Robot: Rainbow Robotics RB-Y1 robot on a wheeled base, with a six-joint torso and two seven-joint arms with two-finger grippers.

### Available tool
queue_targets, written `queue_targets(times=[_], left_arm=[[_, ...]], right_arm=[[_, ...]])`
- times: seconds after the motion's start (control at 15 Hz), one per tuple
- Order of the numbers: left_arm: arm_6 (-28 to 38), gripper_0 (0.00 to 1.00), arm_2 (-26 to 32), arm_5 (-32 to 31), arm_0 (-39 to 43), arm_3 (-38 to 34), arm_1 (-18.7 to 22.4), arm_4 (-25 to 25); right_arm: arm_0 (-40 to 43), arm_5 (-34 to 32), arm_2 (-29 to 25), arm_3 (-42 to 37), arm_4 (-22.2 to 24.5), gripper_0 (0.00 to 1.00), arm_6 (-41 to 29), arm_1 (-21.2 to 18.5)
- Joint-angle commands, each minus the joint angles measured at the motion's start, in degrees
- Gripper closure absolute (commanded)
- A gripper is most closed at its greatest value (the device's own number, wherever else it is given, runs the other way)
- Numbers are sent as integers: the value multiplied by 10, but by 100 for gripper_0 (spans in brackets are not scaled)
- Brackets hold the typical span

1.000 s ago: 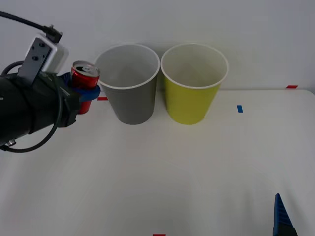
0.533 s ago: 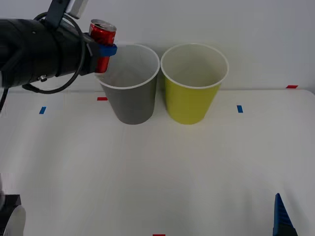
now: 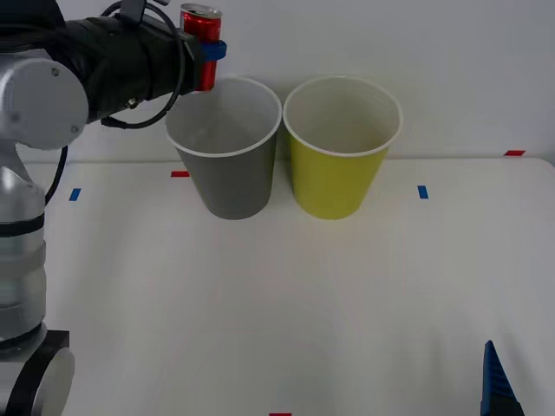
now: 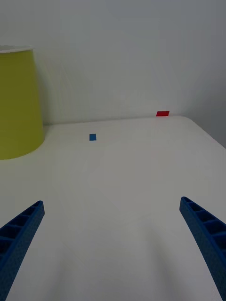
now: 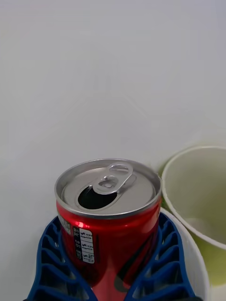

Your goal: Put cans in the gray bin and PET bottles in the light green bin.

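- Our left gripper (image 3: 206,50) is clamped on the can (image 3: 200,45), upright, above the gray bin's (image 3: 227,165) near-left rim.
- Our right gripper (image 4: 113,249) waits spread apart, low over the counter (image 3: 286,303).
- Next, we judge: carry it over the mouth, then release.

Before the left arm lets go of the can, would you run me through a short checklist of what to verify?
1. Grip: left gripper shut around the red can, fingers wrapping both sides: ok.
2. Can upright, opened top facing up: ok.
3. Can above the gray bin opening: not ok; in the front view it hangs over the bin's rim on the robot's left, not the middle.
4. Right target: the light green bin stands beside it, on the robot's right side: ok.
5. Gray bin upright, mouth unobstructed: ok.
6. Right gripper open, low over the table, away from both bins: ok.
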Motion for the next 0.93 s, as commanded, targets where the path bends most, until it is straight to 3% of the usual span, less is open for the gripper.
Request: queue_targets(times=[0.07,0.93], left_arm=[[-5,100,-26,-74,0,53,-6,-17],[-25,100,-27,-142,1,123,-63,-41]], right_arm=[[0,0,0,0,0,0,0,0],[0,0,0,0,0,0,0,0]])
